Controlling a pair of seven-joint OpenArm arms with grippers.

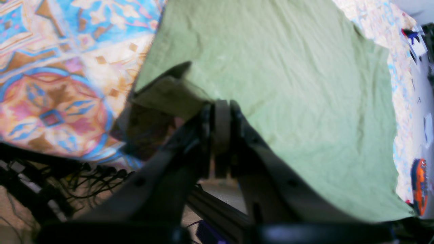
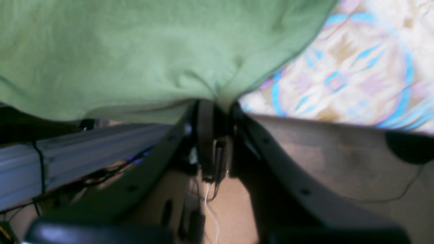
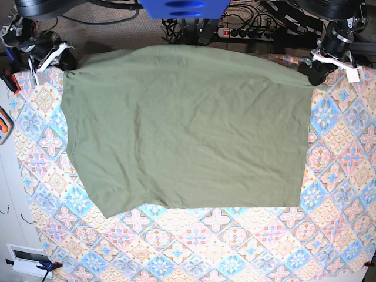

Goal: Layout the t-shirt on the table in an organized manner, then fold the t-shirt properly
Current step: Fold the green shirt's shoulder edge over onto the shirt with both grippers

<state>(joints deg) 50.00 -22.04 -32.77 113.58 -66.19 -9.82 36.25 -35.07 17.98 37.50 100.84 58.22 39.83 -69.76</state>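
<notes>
Patterned table [image 3: 235,247] bears one t-shirt [image 3: 188,129] (spread flat); left tool [image 1: 222,112] and right tool [image 2: 217,105] both pinch it.

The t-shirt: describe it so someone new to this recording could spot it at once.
Start from the table, covered in pastel diamond tiles. Spread across its upper half lies the t-shirt, a plain olive-green cloth. Its two top corners are pinched, one by the left pincer and one by the right pincer; it is the only unpatterned surface there.

Base overhead, wrist views close, all sharing t-shirt [image 3: 188,129]
</notes>
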